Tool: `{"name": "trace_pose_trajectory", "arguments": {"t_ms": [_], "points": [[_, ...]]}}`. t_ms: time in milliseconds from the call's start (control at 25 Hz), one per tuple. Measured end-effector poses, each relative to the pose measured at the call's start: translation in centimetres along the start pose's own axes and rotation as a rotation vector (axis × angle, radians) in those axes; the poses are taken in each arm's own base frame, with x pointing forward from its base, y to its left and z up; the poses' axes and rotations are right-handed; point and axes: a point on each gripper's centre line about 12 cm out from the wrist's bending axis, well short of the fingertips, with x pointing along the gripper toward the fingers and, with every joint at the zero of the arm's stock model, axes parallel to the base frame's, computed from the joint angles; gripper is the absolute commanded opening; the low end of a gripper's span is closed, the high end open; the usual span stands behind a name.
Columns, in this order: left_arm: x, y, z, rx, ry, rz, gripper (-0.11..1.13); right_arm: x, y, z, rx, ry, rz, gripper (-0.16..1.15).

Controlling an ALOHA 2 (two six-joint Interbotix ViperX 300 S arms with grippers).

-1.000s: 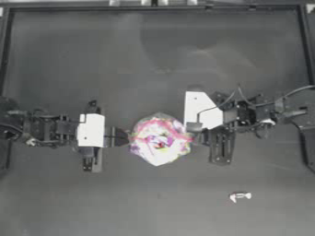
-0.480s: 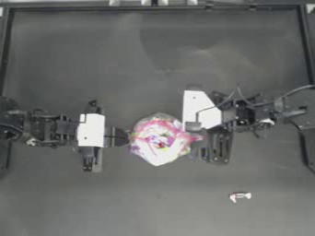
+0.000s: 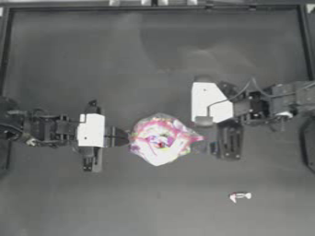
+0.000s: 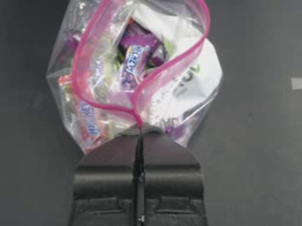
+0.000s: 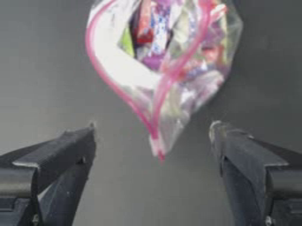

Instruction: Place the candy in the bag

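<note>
The candy point(image 3: 239, 197) lies well below-right of the bag point(image 3: 161, 139) — nearer the right gripper point(image 3: 203, 146), jaws apart, empty; left gripper point(image 3: 130, 138) clamps the bag's corner.

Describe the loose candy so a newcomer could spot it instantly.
On the dark table, look below the right gripper, away from the bag held by the left gripper. The candy lies alone: tiny, white, unbagged.

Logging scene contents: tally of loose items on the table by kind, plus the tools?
Clear plastic zip bag with pink zip strip, sweets inside: 1
Tiny white wrapped candy with twisted ends: 1
Robot tools, left shut on the bag's edge, right open beside it: 2
Total: 4
</note>
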Motion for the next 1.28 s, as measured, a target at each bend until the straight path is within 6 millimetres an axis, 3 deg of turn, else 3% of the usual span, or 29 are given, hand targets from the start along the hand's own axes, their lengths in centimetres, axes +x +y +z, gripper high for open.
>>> {"name": "trace_pose_trajectory", "arguments": {"t_ms": [520,1280], "points": [[0.0,0.0,0.0,0.0,0.0,0.0,0.04,-5.8,0.6,-0.8,0.002,0.048,0.015,1.01],[0.0,0.1,0.0,0.001,0.0,0.001,0.04,-8.5,5.5,-3.8,0.061,0.175,-0.028,1.0]]}}
